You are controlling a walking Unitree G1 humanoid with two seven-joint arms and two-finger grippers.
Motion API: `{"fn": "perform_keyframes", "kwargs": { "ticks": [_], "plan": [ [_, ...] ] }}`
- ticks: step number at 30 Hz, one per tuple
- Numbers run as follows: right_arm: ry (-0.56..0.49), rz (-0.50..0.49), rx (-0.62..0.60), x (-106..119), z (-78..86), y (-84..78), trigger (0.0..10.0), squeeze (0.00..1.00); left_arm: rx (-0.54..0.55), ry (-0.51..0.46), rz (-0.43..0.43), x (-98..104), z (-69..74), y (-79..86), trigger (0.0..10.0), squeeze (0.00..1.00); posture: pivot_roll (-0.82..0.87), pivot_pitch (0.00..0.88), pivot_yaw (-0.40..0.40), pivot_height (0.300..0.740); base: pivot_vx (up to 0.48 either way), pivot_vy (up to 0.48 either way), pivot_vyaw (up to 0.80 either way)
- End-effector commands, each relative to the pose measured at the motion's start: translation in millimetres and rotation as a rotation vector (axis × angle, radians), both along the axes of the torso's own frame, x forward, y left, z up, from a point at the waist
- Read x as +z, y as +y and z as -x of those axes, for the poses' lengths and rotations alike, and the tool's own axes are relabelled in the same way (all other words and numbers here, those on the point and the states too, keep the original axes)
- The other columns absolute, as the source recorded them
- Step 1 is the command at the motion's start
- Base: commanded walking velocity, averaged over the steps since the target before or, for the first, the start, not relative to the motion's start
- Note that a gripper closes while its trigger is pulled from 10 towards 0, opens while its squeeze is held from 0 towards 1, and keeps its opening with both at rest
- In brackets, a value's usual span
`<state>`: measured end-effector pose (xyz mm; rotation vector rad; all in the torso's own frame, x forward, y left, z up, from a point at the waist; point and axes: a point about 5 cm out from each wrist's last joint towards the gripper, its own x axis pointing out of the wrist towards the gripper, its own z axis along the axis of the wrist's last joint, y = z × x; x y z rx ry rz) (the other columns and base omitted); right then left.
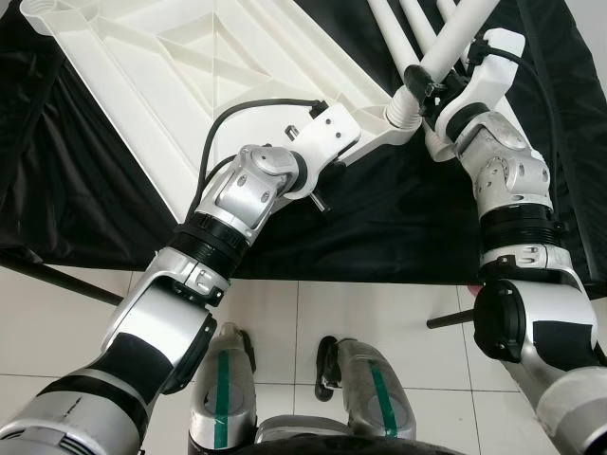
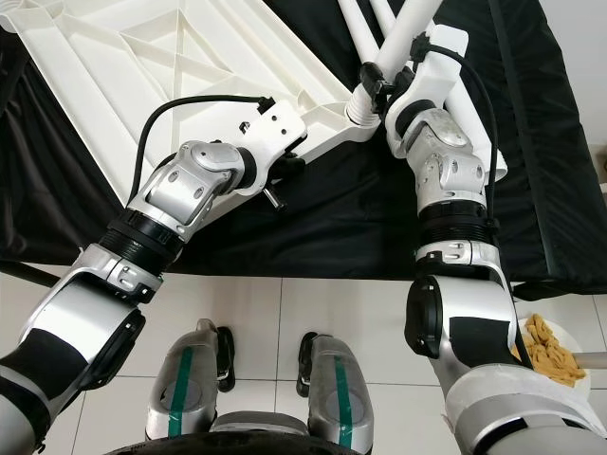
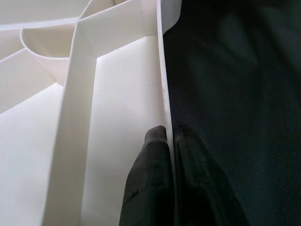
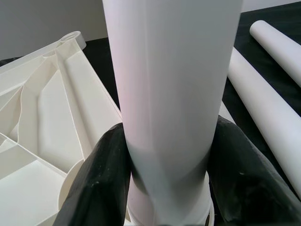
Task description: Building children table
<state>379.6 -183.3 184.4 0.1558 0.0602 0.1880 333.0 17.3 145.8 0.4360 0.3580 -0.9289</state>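
I see a worktop (image 1: 398,237) draped in black cloth, with white floor tiles (image 1: 360,313) in front of it and the robot's feet below. A large white plastic table top (image 1: 171,66) lies upside down on the cloth, its ribbed underside facing up, reaching from the far left toward the middle.

My left pincer (image 3: 170,183) is at the table top's near edge. Its two black fingers are pressed almost together, pinching the thin rim wall between them.

My right pincer (image 4: 169,174) is at the table top's near right corner, spread wide around a white tube leg (image 4: 171,94), one finger on each side, touching it. The leg's lower end sits at a round socket (image 1: 402,109) on that corner. More white legs (image 4: 273,70) lie loose on the cloth just beyond.

A bucket with a yellowish mop or cloth in it sits on the floor at the right.
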Motion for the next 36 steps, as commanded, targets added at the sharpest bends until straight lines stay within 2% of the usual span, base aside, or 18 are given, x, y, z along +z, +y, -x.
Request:
{"fn": "perform_keyframes", "kwargs": {
  "ticks": [1,2,10,16,29,31,36],
  "plan": [
    [0.088,0.010,-0.011,-20,3.3,-2.3,10.0,0.00,0.020,-0.073,-0.009,11,-4.2,-1.0,10.0,0.00,0.05,0.054,-0.021,0.740,0.000,0.000,0.00],
    [0.079,0.056,-0.011,-22,4.2,0.0,10.0,0.00,0.020,-0.075,-0.005,12,-4.5,-1.3,10.0,0.00,0.05,0.052,-0.021,0.740,0.000,0.000,0.00],
    [0.039,0.144,0.004,-24,6.3,7.6,10.0,0.00,0.022,-0.077,-0.003,13,-4.4,-1.6,10.0,0.00,0.05,0.052,-0.021,0.740,0.000,0.000,0.00],
    [0.036,0.133,0.055,-33,13.0,17.3,10.0,0.00,0.027,-0.078,-0.002,13,-4.5,-0.1,10.0,0.00,0.05,0.058,-0.022,0.740,0.000,0.000,0.00],
    [0.039,0.122,0.054,-50,27.5,16.9,10.0,0.00,0.030,-0.077,0.000,14,-4.2,1.6,10.0,0.00,0.05,0.068,-0.012,0.740,0.000,0.000,0.00],
    [0.035,0.124,0.069,-54,32.4,21.0,10.0,0.00,0.025,-0.078,-0.003,14,-4.3,1.4,10.0,0.00,0.04,0.072,-0.009,0.740,0.000,0.000,0.00],
    [0.036,0.123,0.069,-56,33.8,22.2,10.0,0.00,0.024,-0.077,-0.003,14,-4.3,1.2,10.0,0.00,0.04,0.072,-0.008,0.740,0.000,0.000,0.00]
  ]
}}
